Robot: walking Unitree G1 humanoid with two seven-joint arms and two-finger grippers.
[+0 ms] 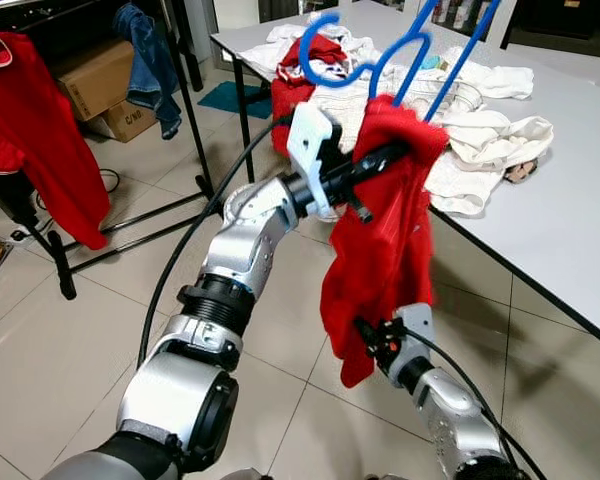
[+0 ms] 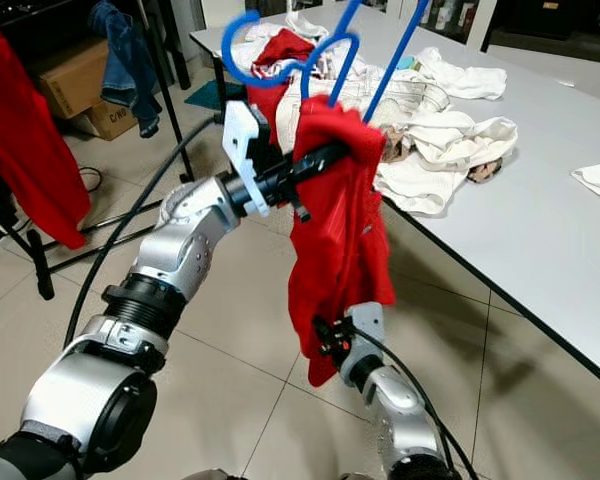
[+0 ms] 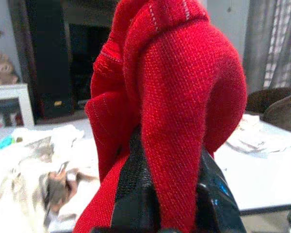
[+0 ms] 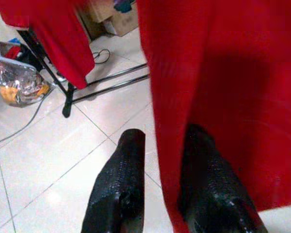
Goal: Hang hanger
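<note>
A red garment (image 1: 380,250) hangs from my raised left gripper (image 1: 395,152), which is shut on a bunched fold at its top; the left wrist view has red knit squeezed between the black fingers (image 3: 136,194). A blue hanger sticks up out of that bunch, its hook curling over the table edge. Low down, my right gripper (image 1: 373,340) sits at the garment's hem. Its fingers (image 4: 119,170) stand apart in the right wrist view, the red hem hanging between them with a gap of floor beside it.
A white table (image 1: 580,200) to the right carries a pile of white laundry (image 1: 480,130) and another red piece (image 1: 295,85). On the left stands a black clothes rack (image 1: 190,110) with a red top (image 1: 40,140) and jeans (image 1: 150,60), with cardboard boxes (image 1: 105,80) behind.
</note>
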